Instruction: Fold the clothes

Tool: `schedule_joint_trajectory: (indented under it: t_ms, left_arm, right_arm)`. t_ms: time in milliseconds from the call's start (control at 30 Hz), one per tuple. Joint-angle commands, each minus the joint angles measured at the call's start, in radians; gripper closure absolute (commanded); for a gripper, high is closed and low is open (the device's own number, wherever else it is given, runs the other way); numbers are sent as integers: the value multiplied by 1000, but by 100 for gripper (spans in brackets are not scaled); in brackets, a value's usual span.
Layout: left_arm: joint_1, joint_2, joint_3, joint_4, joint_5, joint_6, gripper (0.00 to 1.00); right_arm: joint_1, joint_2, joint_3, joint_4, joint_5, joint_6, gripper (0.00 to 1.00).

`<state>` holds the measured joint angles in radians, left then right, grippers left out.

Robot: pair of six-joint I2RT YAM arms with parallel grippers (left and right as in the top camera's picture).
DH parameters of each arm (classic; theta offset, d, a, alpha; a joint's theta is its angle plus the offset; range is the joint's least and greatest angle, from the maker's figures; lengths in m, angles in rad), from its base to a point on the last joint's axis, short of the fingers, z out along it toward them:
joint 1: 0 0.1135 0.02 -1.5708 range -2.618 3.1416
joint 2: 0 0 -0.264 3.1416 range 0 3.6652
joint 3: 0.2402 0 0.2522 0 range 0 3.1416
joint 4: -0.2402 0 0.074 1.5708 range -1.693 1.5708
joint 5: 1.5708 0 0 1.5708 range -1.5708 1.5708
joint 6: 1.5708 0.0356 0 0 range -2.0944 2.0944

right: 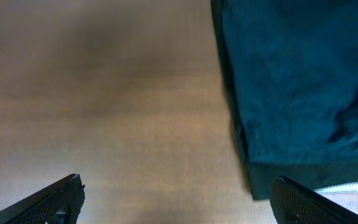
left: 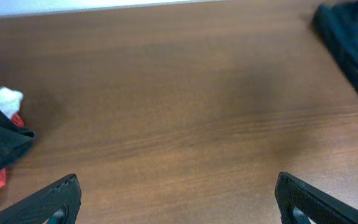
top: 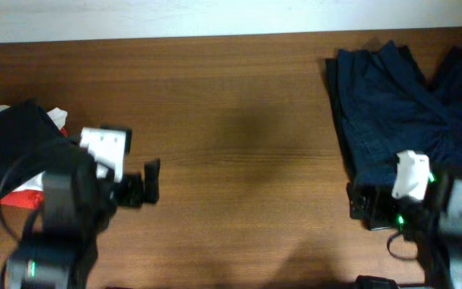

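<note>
Nearest the robot, the left gripper (left: 176, 190) hangs high over the brown wooden table (top: 239, 120) with its black jaws spread wide and nothing between them. The right gripper (right: 178, 186) stands the same way, released and empty, which reads as readiness for the next pinch, with the black shirt already folded. Just beside the left arm, at the table's left edge, lies the task's garment, the black soft cotton T-shirt (top: 6, 148). It is folded flat rather than bunched in a heap, and its lettering is not visible. It partly covers the small white and red folded pieces (top: 53, 120). The right jaws sit close to the near hem of the wrinkled navy-blue garment (top: 391, 104), which spreads toward the far right corner, well apart from the shirt. The wood between the piles is presumably where the navy-blue garment should be spread, and the right arm looks better placed to fetch it.
</note>
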<state>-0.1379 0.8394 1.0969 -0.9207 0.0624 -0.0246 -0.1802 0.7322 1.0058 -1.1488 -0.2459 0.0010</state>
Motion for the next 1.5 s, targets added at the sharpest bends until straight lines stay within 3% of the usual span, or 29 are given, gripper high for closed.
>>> schedule_joint_trajectory:
  t_ms: [0,200,600,700,967,1133,1467]
  left_arm:
    - [1,-206,-152,58,-10,-10,1]
    - [1,-397,-169,-39,-10,-10,1]
    - [1,-413,-169,-287,-11,-10,1]
    - [1,-414,-169,-288,-11,-10,1]
    - [1,-414,-169,-288,-11,-10,1]
    - [1,-414,-169,-288,-11,-10,1]
    - [1,-414,-169,-288,-11,-10,1]
  right_arm:
    - [-3,-158,-12,6,-24,8,2]
    - [-3,-280,-12,1,-34,7,1]
    - [-3,-280,-15,-12,-14,3,1]
    - [-1,-296,-36,27,-11,2,1]
    - [93,-508,-272,359,-5,-56,1]
    - [126,-733,-564,668,-5,-57,1]
    - [154,-728,-909,1161,129,-57,1]
